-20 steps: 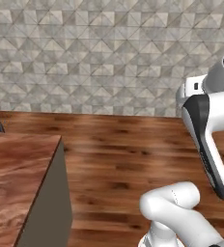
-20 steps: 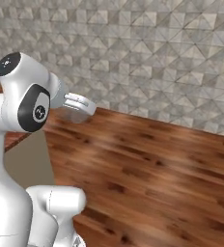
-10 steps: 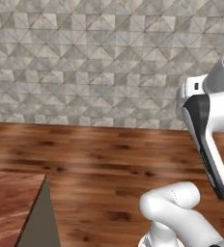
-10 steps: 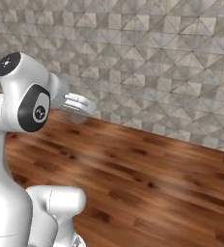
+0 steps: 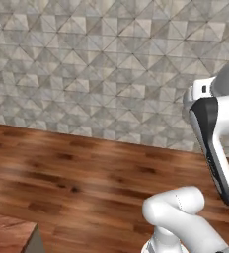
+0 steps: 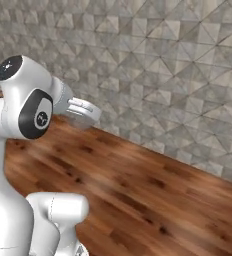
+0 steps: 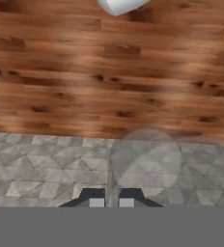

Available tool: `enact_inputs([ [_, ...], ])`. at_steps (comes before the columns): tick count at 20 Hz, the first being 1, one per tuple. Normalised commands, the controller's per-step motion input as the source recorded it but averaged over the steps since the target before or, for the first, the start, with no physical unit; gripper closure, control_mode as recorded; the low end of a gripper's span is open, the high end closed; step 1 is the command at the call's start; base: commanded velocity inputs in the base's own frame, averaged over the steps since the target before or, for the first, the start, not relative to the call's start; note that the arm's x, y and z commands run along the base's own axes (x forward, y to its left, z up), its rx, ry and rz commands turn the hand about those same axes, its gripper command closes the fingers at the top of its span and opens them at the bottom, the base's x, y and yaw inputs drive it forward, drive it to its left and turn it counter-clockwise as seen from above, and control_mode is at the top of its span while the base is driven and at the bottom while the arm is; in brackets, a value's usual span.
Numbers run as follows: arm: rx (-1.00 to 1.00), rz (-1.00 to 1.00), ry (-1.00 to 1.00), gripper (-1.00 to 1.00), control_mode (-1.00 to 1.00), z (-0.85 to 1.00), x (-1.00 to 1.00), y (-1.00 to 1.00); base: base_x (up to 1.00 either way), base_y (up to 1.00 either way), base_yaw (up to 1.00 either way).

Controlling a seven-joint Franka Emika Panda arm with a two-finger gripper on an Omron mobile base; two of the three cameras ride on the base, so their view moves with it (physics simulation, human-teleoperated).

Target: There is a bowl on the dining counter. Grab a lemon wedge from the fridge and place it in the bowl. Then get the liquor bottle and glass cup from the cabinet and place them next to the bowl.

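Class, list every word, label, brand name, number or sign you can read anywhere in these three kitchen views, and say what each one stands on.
None: no readable text in any view.
The tiled wall carries only a triangle pattern.
The wood floor shows only grain.
The glass cup in the gripper is plain.
The round dark cap on the arm has a small pale mark, too blurred to read.
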Motion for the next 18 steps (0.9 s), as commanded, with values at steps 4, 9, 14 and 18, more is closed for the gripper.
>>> enact_inputs([
  [4,0.0,0.0,0.0,1.0,1.0,0.0,0.0,0.0,1.0,0.02,0.47],
  [9,0.0,0.0,0.0,1.0,1.0,0.0,0.0,0.0,1.0,0.02,0.53],
  [14,0.0,0.0,0.0,1.0,1.0,0.0,0.0,0.0,1.0,0.0,0.55],
  [18,0.0,0.0,0.0,1.0,1.0,0.0,0.0,0.0,1.0,0.0,0.56],
])
